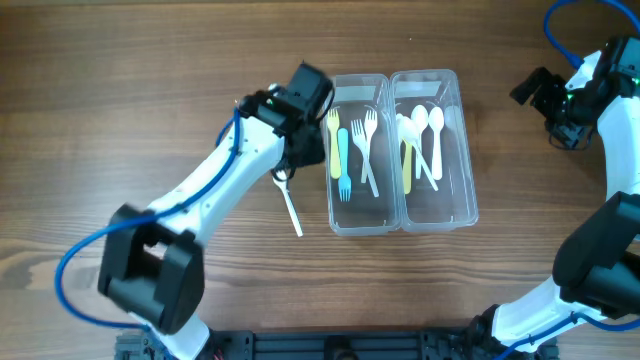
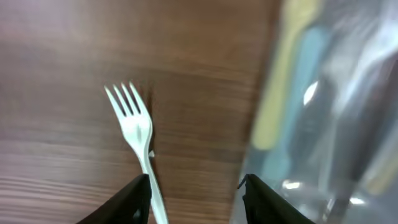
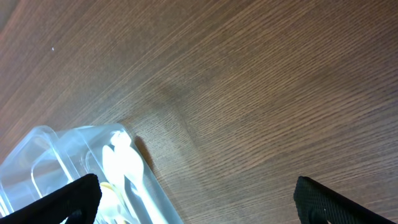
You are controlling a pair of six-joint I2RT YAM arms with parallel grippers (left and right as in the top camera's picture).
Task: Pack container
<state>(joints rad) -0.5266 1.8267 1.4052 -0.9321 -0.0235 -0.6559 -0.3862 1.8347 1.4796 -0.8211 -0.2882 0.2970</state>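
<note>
Mostly packed: forks (image 1: 366, 135) and spoons (image 1: 428, 122) lie in the container (image 1: 440, 205); one white fork (image 2: 138, 134) lies on the table (image 1: 150, 100) by the spread left gripper (image 2: 196, 186); right gripper (image 3: 196, 190) spread, empty.

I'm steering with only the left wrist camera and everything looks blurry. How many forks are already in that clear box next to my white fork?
Observer: Four. The container's trough beside the left gripper holds a yellow fork, a blue fork and two white forks.
Operator: What's in the other side?
Observer: White spoons, with a yellow piece next to them. I can't tell what kind it is.
Operator: Where's the other arm?
Observer: The right gripper is open and holds nothing. It is above the table, off the container's far side.
</note>
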